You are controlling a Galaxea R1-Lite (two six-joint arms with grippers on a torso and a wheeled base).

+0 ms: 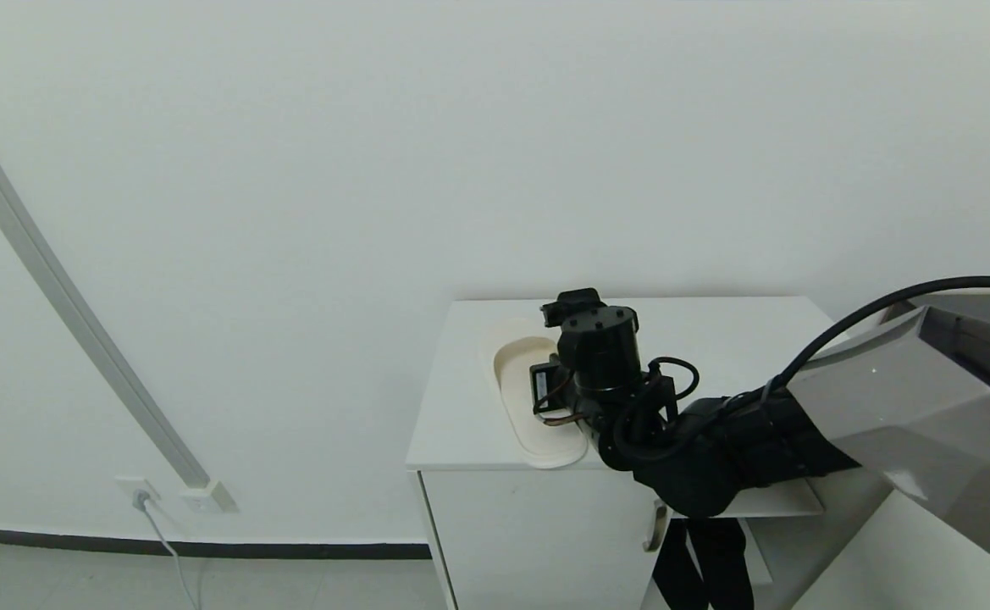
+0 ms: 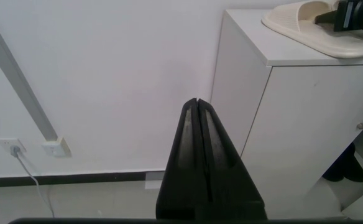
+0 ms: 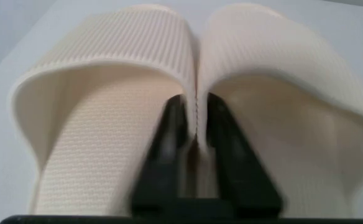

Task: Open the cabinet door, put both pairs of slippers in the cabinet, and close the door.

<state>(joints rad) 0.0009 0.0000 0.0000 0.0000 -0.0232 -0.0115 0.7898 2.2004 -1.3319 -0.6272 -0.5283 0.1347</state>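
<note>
White plain wall (image 1: 291,169) is filling most of the head view. One grey cable duct (image 1: 63,288) is running slantwise across it, from the upper left down to the lower left. Two small white fittings are sitting at the lower end of the duct: one socket (image 1: 137,490) with a plug in it, and one junction box (image 1: 207,498) just beside it. One pale cable (image 1: 168,546) is hanging down from the plug. One dark skirting strip (image 1: 190,549) is running along the foot of the wall, above the light floor (image 1: 80,585).

One white cabinet (image 1: 461,424) is standing against the wall in the lower middle of the head view. Its front panel (image 1: 537,542) is carrying one pale handle (image 1: 655,525), and I cannot tell if the door is open.

Two cream slippers (image 1: 522,398), one pair, are lying side by side on the cabinet top, near its front edge.

The right gripper (image 3: 196,107) is reaching over the cabinet top into the pair. Its jaws are pinching the two inner walls of the slippers together between them.

The left gripper (image 2: 197,102) is hanging low in front of the wall, beside the cabinet and apart from it. Its jaws are pressed together and are holding nothing.
</note>
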